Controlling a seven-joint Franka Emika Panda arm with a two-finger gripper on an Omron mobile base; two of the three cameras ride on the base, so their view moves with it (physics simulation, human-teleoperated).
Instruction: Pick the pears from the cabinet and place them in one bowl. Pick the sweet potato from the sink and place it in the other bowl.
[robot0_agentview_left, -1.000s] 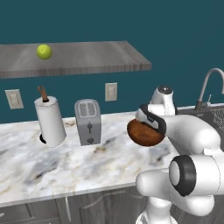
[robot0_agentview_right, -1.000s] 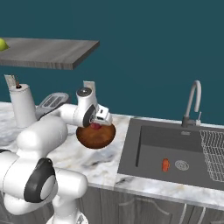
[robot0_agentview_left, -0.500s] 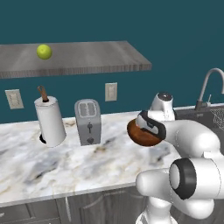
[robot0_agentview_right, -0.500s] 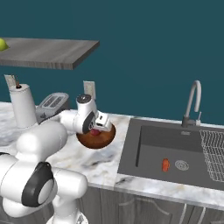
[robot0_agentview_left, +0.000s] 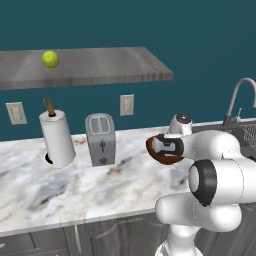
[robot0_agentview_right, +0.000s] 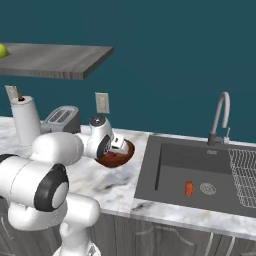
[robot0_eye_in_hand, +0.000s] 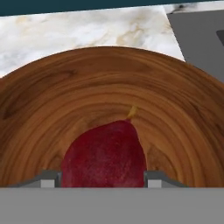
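Step in hand: placing 1st pear. Gripper (robot0_eye_in_hand: 103, 177) is down inside the dark wooden bowl (robot0_eye_in_hand: 52, 100) on the marble counter (robot0_agentview_left: 75, 185), fingers clamped on the dark red pear (robot0_eye_in_hand: 103, 153) (not yet let go). Next: release, lift clear, then reach for the yellow-green pear (robot0_agentview_left: 50, 59) on the cabinet shelf (robot0_agentview_left: 110, 70). Sweet potato (robot0_agentview_right: 189, 188) lies in the sink (robot0_agentview_right: 172, 177), pending.

Two pears are showing: one yellow-green pear (robot0_agentview_left: 50, 59) sitting near the cabinet's (robot0_agentview_left: 100, 70) left end, one dark red pear (robot0_eye_in_hand: 105, 155) lying in the single dark wooden bowl (robot0_eye_in_hand: 109, 87). One sweet potato (robot0_agentview_right: 189, 188) is lying in the one sink (robot0_agentview_right: 170, 170). One toaster (robot0_agentview_left: 101, 138) and one paper towel roll (robot0_agentview_left: 57, 138) are standing along the counter's (robot0_agentview_left: 75, 185) back edge.
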